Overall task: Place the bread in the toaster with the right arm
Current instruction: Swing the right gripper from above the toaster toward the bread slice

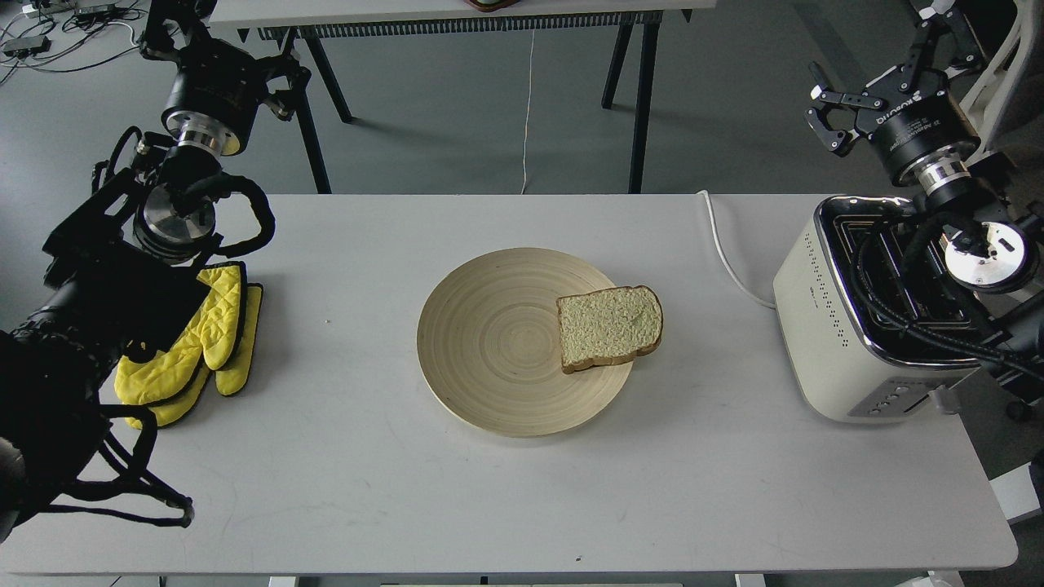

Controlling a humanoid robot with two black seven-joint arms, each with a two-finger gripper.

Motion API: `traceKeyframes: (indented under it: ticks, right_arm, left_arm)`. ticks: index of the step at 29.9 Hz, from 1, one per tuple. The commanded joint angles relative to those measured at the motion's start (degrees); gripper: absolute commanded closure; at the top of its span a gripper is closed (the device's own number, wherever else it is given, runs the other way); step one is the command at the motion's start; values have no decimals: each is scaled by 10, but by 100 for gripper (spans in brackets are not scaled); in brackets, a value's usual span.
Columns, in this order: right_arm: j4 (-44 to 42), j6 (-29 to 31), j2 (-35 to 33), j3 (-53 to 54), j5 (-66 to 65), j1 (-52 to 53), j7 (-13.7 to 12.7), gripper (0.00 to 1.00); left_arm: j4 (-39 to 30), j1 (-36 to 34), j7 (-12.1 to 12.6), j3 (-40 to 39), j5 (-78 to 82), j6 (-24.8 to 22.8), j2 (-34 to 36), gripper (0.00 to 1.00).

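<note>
One slice of pale speckled bread [609,327] with a brown crust lies flat on the right side of a round wooden plate [489,342] in the middle of the table. The cream-white toaster [824,326] stands at the table's right edge, and my right arm and its cables partly cover its chrome-rimmed slots. My right gripper [825,114] is raised behind the toaster, far from the bread; its fingers are spread with nothing between them. My left gripper [196,33] is up at the far left, dark and cluttered, so its fingers cannot be told apart.
Yellow oven mitts [208,342] lie at the table's left, partly under my left arm. A white cord [726,261] runs from the toaster toward the table's back edge. Another table's black legs [640,106] stand beyond.
</note>
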Motion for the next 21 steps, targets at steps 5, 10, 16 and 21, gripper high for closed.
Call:
traceKeyframes:
  ticks: [5, 10, 16, 21]
  right_arm:
    - [0, 0, -6, 1, -1, 6, 1, 1]
    - [11, 0, -22, -6, -1, 23, 0, 1]
    - [63, 0, -93, -100, -10, 86, 1, 1]
    - [168, -42, -151, -244, -86, 174, -3, 1]
  left_arm:
    - [0, -1, 0, 1, 1, 0, 1, 0]
    - [1, 2, 1, 1, 0, 0, 1, 0]
    - [1, 4, 0, 1, 0, 0, 0, 0]
    - [1, 5, 1, 1, 0, 0, -1, 0]
